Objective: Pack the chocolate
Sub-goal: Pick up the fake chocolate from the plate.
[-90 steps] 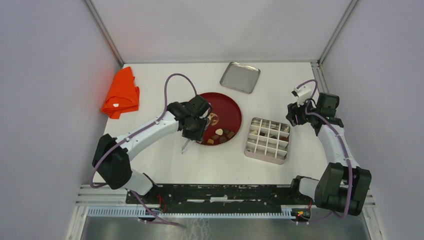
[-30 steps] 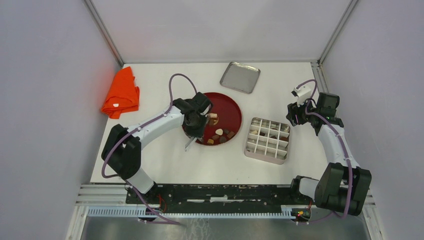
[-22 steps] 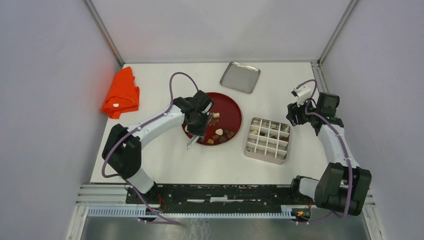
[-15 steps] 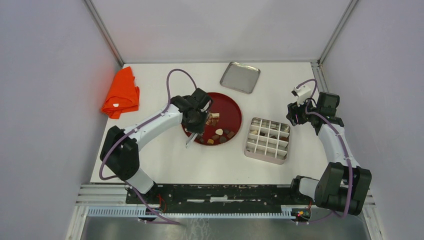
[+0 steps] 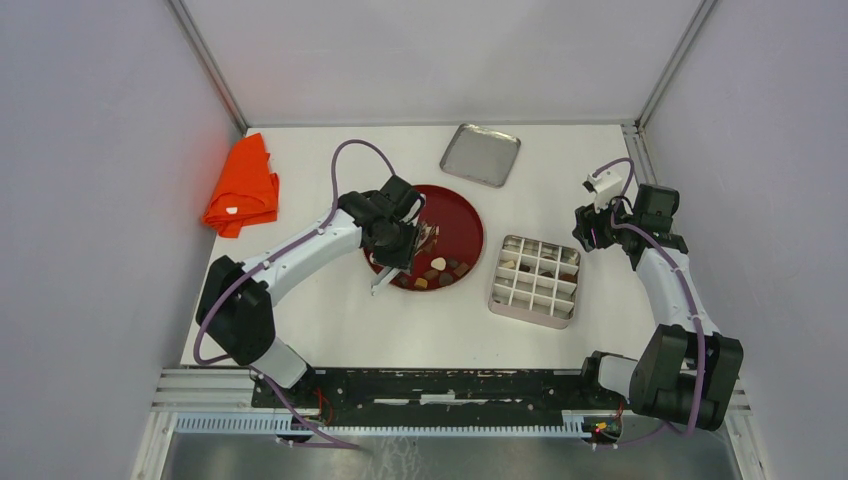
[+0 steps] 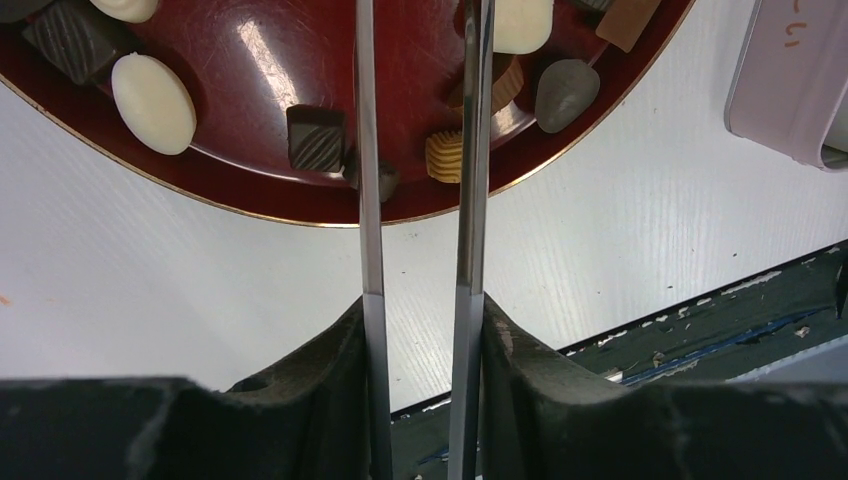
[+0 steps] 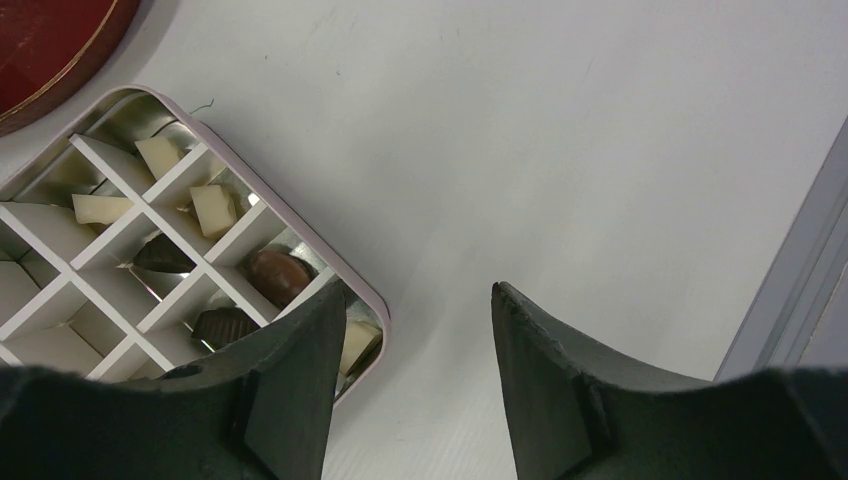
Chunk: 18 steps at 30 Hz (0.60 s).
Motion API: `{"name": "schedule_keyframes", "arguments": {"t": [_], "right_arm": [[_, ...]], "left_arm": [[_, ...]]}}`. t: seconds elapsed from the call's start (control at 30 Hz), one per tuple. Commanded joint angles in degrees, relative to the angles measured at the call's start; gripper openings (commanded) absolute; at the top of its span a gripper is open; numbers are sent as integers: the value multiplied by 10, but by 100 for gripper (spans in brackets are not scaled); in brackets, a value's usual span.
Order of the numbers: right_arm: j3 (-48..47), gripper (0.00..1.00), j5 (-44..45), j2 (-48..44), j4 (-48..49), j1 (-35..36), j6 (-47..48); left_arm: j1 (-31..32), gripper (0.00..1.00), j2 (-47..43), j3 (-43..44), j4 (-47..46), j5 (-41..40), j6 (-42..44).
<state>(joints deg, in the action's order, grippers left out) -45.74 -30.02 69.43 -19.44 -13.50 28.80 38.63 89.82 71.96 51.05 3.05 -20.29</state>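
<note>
- from above: the left gripper [image 5: 421, 236] has crept farther over the red plate [image 5: 463, 220]. loose chocolate [image 5: 440, 268] lies at its near rim. the right gripper [image 5: 586, 232] hasn't stirred beside the part-filled divided tin [image 5: 534, 313].
- left wrist: thin blades slightly apart, tips hidden, so i can't tell if they're pinching anything.
- right wrist: spread wide, empty. no pick yet, i'd say.

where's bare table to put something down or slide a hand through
Free: the near strip in front of red plate and divided tin; the far edge between orange cloth and metal lid. Crowded: chocolates on the plate's near half, beside the left arm.
</note>
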Motion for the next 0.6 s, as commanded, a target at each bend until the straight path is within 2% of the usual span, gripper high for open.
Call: {"name": "schedule_keyframes", "arguments": {"t": [0.0,0.57], "right_arm": [[-23,61,-14,0,3,0,5],[-23,62,-14,4,2,1,5]], "left_arm": [[-1,44,-15,9,0,5,24],[0,42,-5,-15,-2,16,19]]}}
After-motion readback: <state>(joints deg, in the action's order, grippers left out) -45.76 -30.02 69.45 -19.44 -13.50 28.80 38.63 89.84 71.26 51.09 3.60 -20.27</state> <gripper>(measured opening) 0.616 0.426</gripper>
